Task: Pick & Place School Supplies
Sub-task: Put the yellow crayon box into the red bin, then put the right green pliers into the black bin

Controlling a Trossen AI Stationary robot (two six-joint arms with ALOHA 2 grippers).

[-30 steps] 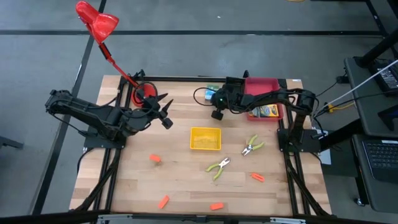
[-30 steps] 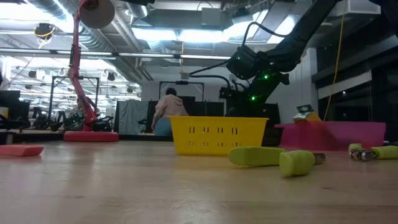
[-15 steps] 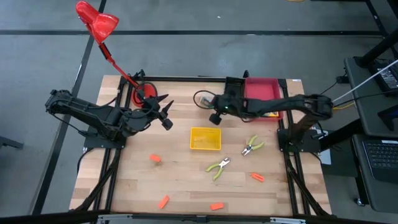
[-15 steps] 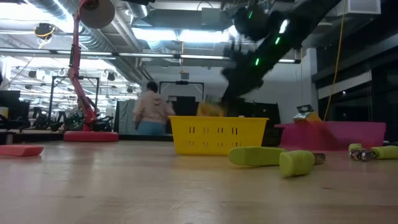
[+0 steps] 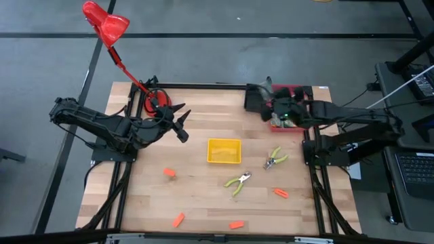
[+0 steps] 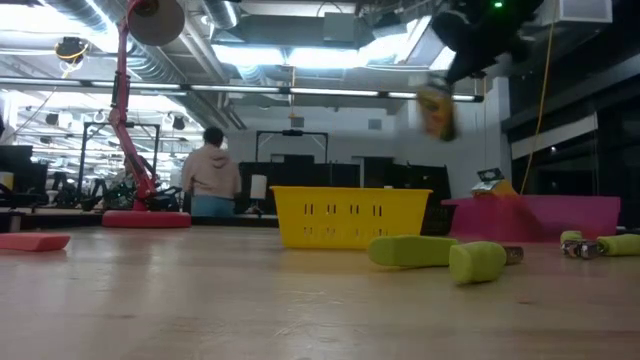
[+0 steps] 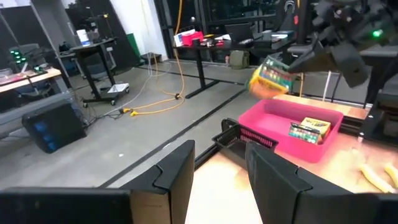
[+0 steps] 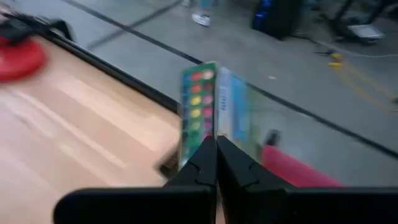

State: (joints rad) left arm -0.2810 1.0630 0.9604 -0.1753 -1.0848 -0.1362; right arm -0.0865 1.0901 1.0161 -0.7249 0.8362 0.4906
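Orange pieces [image 5: 178, 219] lie nearest at six o'clock, scissor-like tools [image 5: 238, 181] beside the yellow basket [image 5: 224, 150]. At two o'clock, the right gripper [image 8: 214, 154] pinches a blurred printed box [image 8: 208, 106] above the pink bin's [image 5: 301, 91] edge; its label is unreadable. The left gripper [image 5: 182, 125] hangs open, empty, at ten o'clock.

Right pincer [image 5: 277, 108] over red tray [image 5: 297, 91] (left pincer [image 5: 180, 123] near lamp base [image 5: 158, 103])
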